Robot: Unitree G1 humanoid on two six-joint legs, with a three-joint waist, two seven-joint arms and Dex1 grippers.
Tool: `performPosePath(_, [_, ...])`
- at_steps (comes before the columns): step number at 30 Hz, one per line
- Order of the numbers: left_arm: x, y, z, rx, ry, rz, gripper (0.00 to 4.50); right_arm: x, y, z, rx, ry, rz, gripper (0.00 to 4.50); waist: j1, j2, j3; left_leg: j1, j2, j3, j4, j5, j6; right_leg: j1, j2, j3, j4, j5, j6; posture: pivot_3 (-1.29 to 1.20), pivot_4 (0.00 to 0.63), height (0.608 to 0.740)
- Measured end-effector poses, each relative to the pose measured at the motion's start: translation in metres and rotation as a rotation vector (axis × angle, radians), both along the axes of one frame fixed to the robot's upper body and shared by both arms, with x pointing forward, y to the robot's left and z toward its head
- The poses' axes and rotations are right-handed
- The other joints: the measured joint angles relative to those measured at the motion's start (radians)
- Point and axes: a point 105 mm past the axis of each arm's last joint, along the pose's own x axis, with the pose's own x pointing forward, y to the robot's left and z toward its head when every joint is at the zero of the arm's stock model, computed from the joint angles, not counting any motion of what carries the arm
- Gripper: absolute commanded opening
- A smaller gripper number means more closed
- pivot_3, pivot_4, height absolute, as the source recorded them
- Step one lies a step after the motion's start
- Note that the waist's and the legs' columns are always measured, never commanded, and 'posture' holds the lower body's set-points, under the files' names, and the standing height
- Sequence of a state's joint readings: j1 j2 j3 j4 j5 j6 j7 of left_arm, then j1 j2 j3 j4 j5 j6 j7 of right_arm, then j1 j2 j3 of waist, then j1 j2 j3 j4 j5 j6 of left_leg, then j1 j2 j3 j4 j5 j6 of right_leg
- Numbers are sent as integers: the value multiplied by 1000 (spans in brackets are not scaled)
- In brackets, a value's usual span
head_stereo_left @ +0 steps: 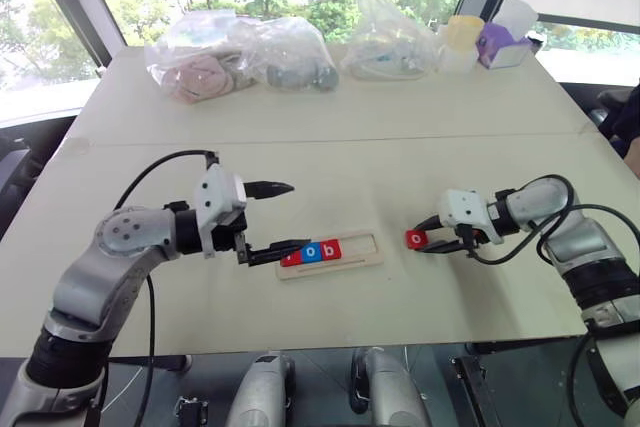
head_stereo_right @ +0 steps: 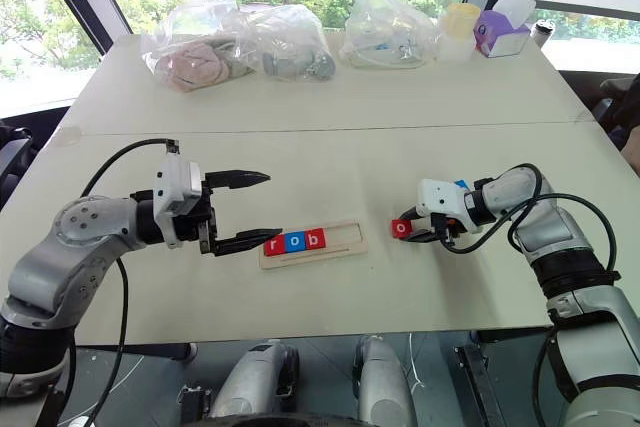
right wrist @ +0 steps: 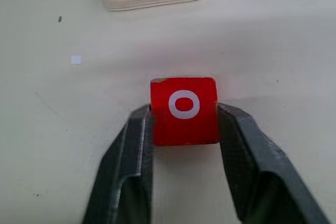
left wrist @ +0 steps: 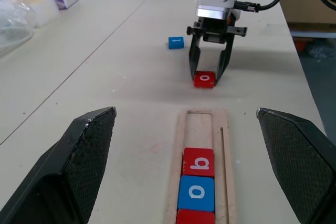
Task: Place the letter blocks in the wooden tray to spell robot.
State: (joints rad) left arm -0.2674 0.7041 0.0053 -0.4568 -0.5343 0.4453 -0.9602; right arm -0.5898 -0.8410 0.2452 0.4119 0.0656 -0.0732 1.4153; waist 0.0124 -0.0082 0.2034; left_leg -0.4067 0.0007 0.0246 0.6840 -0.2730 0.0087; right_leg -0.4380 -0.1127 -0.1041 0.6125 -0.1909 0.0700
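Pale wooden tray (left wrist: 202,124) with red (left wrist: 198,161), blue (left wrist: 196,193), red blocks, white letters; loose red block (right wrist: 184,110), white "o"; loose blue block (left wrist: 176,42); cream table (head_stereo_left: 330,117).

Blue block's (left wrist: 176,42) letter too small
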Motion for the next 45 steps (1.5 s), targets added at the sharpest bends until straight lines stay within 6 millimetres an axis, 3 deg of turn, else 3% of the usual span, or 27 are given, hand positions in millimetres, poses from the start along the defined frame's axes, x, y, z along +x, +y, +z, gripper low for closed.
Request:
performPosePath(4, [-1, 0, 1, 3, -4, -3, 4500, 1, 16, 7, 40, -8, 4, 1138, -1, 0, 0, 0, 0, 0, 0, 0, 0, -1, 0, 0, 1, 1, -1, 0, 150, 740])
performPosePath(10, [-1, -1, 1, 6, -7, -8, 4500, -9, 68, 38, 146, -12, 97, 1138, 1, 0, 0, -1, 0, 0, 0, 0, 0, -2, 0, 0, 1, 2, -2, 0, 150, 740])
performPosePath(14, [-1, -1, 1, 7, -8, -9, 4500, -17, 93, 32, 165, 15, 152, 1138, 2, 0, 0, -1, 0, -1, 0, 0, 0, -1, -1, 0, 1, 1, -1, 0, 150, 740])
performPosePath(21, [-5, -1, 1, 27, -8, -26, 4500, -19, 108, 13, 147, 53, 171, 1138, 0, 0, 0, -1, 0, 0, 0, 0, 0, -2, 0, 0, 1, 2, -2, 0, 150, 740])
performPosePath(25, [-8, 0, -3, 35, 8, -26, 4500, -17, 107, 5, 121, 57, 171, 1138, 0, 0, 0, -1, 0, 0, 0, 0, 0, -2, 0, 0, 1, 2, -2, 0, 150, 740])
performPosePath(45, [-14, 3, -9, 65, 31, -26, 4500, -8, 108, 1, 97, 18, 188, 1138, 0, 0, 0, -1, -1, 0, 0, 0, 0, -2, 0, 0, 1, 2, -2, 0, 150, 740])
